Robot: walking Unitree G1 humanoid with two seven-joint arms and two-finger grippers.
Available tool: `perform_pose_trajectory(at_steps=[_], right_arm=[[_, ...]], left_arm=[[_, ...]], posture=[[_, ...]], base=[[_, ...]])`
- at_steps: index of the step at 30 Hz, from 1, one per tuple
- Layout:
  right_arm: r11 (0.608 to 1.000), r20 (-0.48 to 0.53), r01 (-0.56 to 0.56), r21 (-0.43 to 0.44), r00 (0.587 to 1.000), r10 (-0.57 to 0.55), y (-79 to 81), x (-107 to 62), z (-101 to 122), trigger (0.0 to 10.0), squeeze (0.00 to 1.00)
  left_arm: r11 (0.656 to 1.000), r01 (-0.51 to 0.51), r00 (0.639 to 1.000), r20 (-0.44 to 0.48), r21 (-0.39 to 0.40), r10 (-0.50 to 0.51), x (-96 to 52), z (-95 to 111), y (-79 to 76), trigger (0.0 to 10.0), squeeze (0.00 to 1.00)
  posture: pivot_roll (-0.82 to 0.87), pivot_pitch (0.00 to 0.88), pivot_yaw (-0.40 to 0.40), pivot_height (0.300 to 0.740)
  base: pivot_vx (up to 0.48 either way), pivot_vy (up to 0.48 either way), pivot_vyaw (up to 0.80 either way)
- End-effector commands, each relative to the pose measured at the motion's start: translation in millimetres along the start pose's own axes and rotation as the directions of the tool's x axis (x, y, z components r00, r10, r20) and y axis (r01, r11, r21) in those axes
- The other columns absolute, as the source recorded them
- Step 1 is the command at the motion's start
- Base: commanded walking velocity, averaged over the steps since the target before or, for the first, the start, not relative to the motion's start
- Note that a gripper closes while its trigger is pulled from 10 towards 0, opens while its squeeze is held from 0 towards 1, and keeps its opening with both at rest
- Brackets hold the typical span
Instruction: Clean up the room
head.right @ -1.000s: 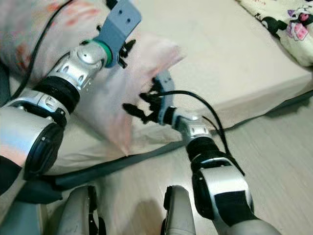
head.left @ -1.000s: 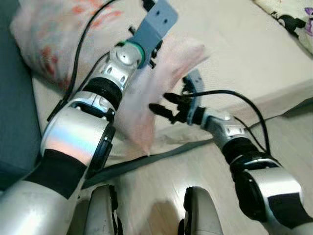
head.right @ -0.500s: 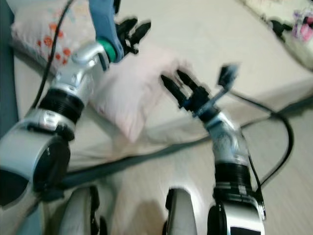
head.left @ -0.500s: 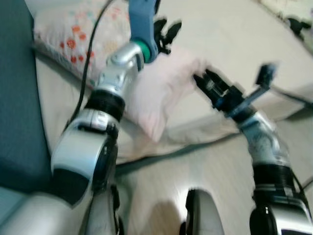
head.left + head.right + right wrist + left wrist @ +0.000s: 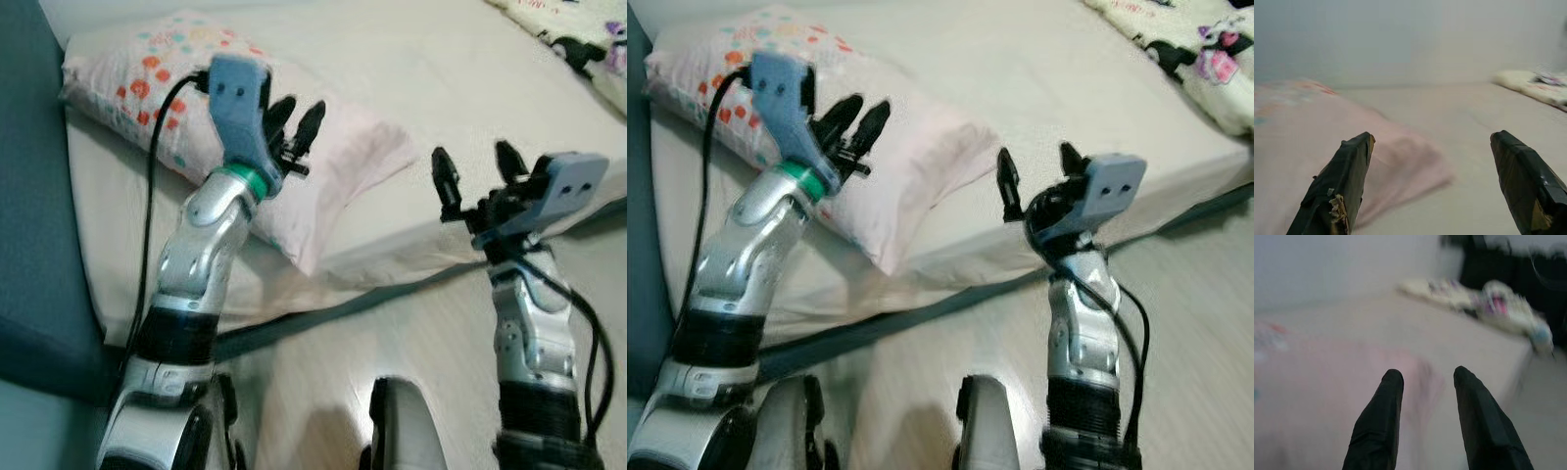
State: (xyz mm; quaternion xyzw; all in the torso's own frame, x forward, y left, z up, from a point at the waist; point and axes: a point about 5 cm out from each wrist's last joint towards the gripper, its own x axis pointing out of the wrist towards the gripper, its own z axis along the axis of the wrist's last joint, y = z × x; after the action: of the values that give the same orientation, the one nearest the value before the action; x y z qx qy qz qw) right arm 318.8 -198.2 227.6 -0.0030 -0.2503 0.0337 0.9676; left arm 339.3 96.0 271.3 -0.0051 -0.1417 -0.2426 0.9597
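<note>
Over the bed: both grippers empty, pink pillow [image 5: 333, 176] with a floral print at one end.

From the left eye, the left gripper [image 5: 294, 122] hung just above the pink pillow, fingers parted, forearm angled up from the floor side. From the right eye, the right gripper [image 5: 1038, 171] stood raised beside the mattress [image 5: 1097, 108] edge, jaws spread wide, holding nothing. Left wrist: two fingers [image 5: 1378, 426] apart over blurred pink fabric. Right wrist: fingers [image 5: 1342, 181] far apart, pillow ahead. The pillow step looked finished; next would likely mean turning toward the patterned blanket [image 5: 1185, 49].
</note>
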Motion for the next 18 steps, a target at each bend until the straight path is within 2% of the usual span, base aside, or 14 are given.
perform_pose_trajectory(at_steps=[1, 5, 6, 10, 18], right_arm=[[1.000, 0.003, 0.014, -0.018, 1.000, -0.014, -0.5, -2.0, 2, 10.0, 0.00], [0.998, 0.013, 0.043, -0.047, 0.999, -0.042, 2.2, -5.6, 1, 10.0, 0.00], [0.998, 0.014, 0.046, -0.051, 0.999, -0.045, 2.6, -5.9, 1, 10.0, 0.00], [0.996, 0.015, 0.062, -0.071, 0.998, -0.062, 1.8, -6.0, 0, 10.0, 0.00], [0.994, -0.010, 0.075, -0.082, 0.997, -0.076, 4.3, -9.0, -7, 10.0, 0.00]], left_arm=[[0.999, 0.039, 0.999, 0.001, 0.028, -0.039, -0.8, 4, -7.7, 10.0, 0.00], [0.999, 0.031, 0.999, -0.011, 0.044, -0.031, -13.7, 1, -10.1, 10.0, 0.00], [0.999, 0.026, 1.000, -0.013, 0.045, -0.025, -14.7, 1, -10.2, 10.0, 0.00], [0.999, -0.021, 0.999, -0.050, -0.031, 0.019, -16.8, -8, -8.9, 10.0, 0.00], [0.998, -0.051, 0.991, -0.124, -0.039, 0.046, -22.1, -25, -10.6, 10.0, 0.00]], posture=[[0.06, 0.149, 0.008, 0.609], [0.06, 0.142, 0.011, 0.628], [0.06, 0.142, 0.011, 0.633], [0.05, 0.134, 0.009, 0.653], [0.05, 0.124, 0.008, 0.683]], base=[[0.000, 0.000, 0.00], [0.000, 0.000, 0.00], [0.000, 0.000, 0.00], [0.000, 0.000, 0.00], [0.000, 0.000, 0.00]])
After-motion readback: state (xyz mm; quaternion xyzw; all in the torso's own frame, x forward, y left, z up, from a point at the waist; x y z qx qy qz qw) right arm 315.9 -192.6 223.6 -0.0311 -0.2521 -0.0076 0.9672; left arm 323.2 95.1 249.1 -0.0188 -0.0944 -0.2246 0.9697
